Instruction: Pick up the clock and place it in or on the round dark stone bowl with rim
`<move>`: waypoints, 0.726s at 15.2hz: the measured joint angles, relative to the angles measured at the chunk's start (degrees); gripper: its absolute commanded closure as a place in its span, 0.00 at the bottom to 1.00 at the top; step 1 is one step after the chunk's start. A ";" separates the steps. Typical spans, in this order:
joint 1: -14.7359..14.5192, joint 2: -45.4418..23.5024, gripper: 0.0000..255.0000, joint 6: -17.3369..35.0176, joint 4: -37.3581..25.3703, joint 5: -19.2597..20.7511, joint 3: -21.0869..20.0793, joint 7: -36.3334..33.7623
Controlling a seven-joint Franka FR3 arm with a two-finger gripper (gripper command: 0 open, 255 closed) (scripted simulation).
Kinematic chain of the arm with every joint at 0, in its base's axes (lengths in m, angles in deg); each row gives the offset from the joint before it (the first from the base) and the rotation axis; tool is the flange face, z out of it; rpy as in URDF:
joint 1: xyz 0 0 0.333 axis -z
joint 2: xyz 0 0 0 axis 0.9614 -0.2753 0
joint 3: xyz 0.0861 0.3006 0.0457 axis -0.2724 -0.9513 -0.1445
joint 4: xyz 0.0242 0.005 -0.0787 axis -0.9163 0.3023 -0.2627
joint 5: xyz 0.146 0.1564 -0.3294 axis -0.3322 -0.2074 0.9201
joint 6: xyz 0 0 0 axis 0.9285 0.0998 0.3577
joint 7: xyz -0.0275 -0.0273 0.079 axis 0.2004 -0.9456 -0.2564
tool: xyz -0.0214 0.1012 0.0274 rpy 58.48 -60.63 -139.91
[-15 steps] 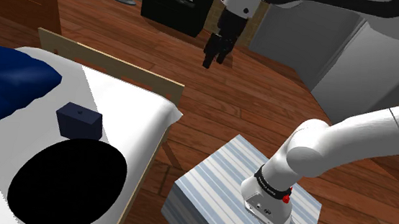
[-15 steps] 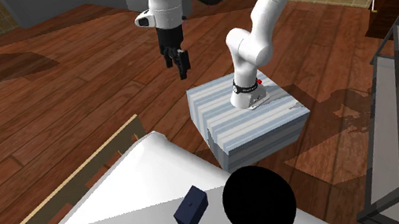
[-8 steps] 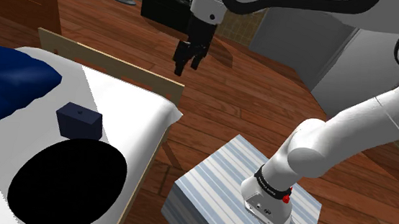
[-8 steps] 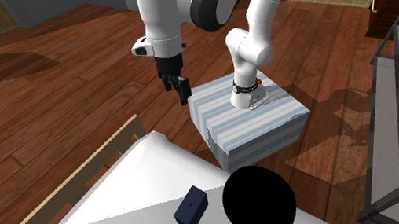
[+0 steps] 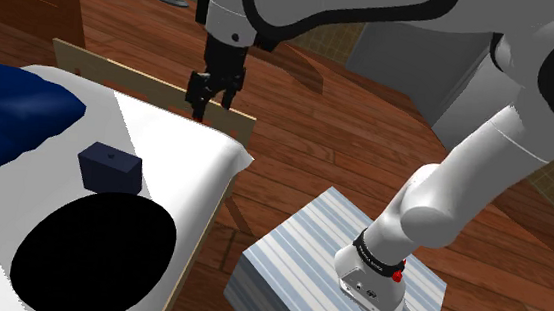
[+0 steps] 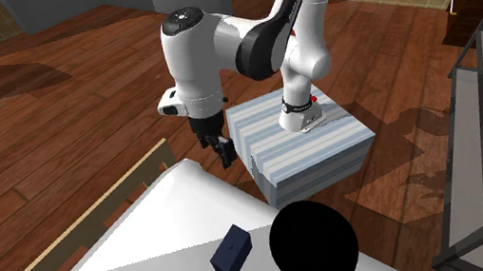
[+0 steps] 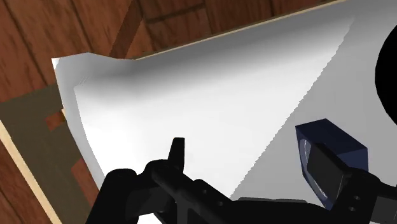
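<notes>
Wrist view shows the gripper (image 7: 248,147) with fingers spread and empty, and the navy clock (image 7: 334,135) turning a pale face beside one finger. Shoulder view puts that clock centre left, just beside the black bowl (image 5: 93,255) on the white bed (image 5: 166,142).

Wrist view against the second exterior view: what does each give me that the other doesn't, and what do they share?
Wrist view adds: the clock's paler front face, seen close beside one finger of the gripper, whose fingers stand apart and hold nothing. Second exterior view adds: most of the arm, the striped stand, and the bowl as a full black disc beside the clock. Both share: the clock on the white bed, the wooden bed frame, part of the bowl, and the wood floor.
</notes>
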 measured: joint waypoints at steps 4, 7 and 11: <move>-1.72 -8.36 0.00 1.45 -5.91 3.56 -2.36 -3.99; -3.37 -15.00 0.00 1.75 -11.19 6.74 -3.28 -6.52; -6.92 -23.96 0.00 1.21 -19.23 11.00 -3.95 -10.16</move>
